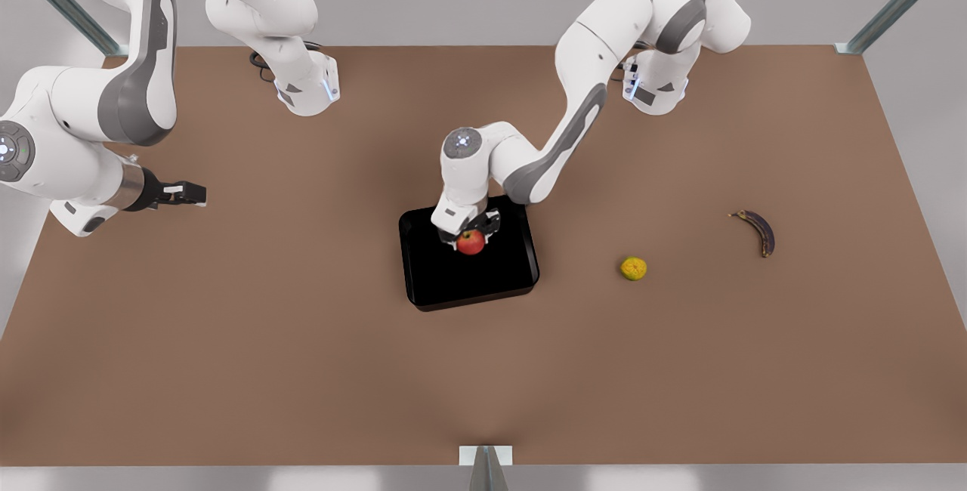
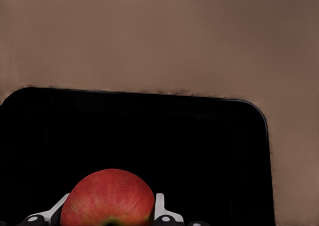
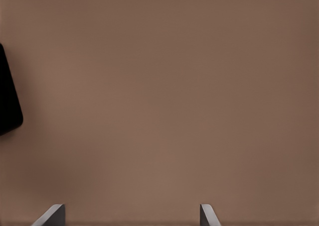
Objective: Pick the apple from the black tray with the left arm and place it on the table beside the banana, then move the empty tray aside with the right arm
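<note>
The red apple (image 1: 471,242) (image 2: 110,198) sits in the far half of the black tray (image 1: 483,279) (image 2: 199,151) at the table's middle. My left gripper (image 1: 470,233) (image 2: 108,213) comes down from above, and its two fingers (image 2: 160,208) press against the apple's sides, shut on it. The dark banana (image 1: 758,230) lies on the table (image 1: 302,340) well off toward the front view's right. My right gripper (image 1: 189,194) (image 3: 130,220) waits open above bare table at the front view's left; a corner of the tray (image 3: 7,96) shows in its wrist view.
A yellow-orange, green-mottled round fruit (image 1: 633,268) lies between the tray and the banana. Metal frame posts (image 1: 891,4) stand at the table's corners. Bare brown tabletop surrounds the tray on all sides.
</note>
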`<act>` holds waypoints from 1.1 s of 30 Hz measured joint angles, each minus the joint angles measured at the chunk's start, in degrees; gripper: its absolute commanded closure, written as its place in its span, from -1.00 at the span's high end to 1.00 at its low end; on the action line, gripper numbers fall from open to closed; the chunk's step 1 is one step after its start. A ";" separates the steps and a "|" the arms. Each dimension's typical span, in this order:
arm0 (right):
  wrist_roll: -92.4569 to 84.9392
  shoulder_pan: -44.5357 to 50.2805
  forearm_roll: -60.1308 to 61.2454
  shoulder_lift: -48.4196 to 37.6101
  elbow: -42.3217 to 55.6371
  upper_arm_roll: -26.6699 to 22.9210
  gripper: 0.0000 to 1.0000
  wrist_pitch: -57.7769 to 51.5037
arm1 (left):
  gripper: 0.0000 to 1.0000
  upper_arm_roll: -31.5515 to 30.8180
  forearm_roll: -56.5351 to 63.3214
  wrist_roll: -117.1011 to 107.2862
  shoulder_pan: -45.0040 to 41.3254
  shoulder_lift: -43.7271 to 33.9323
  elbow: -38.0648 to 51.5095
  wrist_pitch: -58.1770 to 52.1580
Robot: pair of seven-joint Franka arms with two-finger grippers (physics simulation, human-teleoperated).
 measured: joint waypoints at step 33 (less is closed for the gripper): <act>31.62 14.10 10.57 11.42 -9.55 11.61 1.00 17.75 | 0.43 3.86 -0.01 49.39 36.95 -11.51 -34.82 13.81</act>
